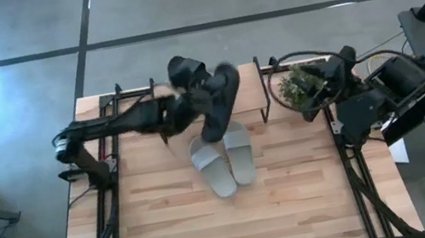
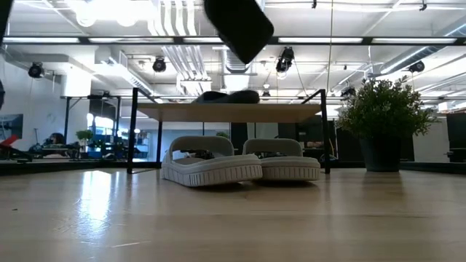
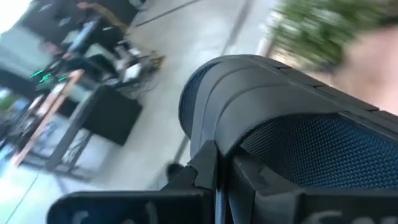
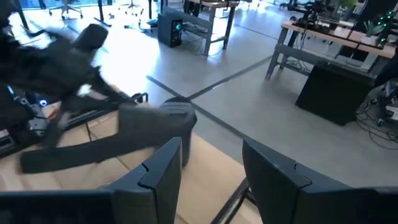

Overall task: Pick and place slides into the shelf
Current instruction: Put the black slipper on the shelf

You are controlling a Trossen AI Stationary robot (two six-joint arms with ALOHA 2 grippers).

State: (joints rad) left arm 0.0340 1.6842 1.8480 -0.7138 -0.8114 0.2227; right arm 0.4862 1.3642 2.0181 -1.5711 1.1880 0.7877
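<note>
My left gripper (image 1: 187,106) reaches over the shelf (image 1: 246,87) from the table's left and is shut on a black slide (image 1: 221,100), which shows high in the air in the low view (image 2: 240,25). A second black slide (image 1: 184,70) lies on the shelf's top board (image 2: 226,111). Two light grey slides (image 1: 214,169) (image 1: 240,153) rest sole-down on the table at the shelf's near edge, side by side (image 2: 211,166) (image 2: 285,161). My right gripper (image 4: 211,177) waits open at the table's right, beside the shelf. My left gripper pinches the black slide by its wide strap (image 3: 217,146), coming level from the table's left, fingers across the slide. The slide (image 3: 292,124) is lifted clear above the shelf and hangs tilted. How far back it reaches between the fingers is hidden.
A potted plant (image 1: 297,83) (image 2: 378,120) stands right of the shelf, close to my right arm. The shelf's thin black legs (image 2: 132,131) (image 2: 324,131) frame the grey slides. The table's near half (image 1: 229,220) is bare wood. Desks and equipment fill the room beyond.
</note>
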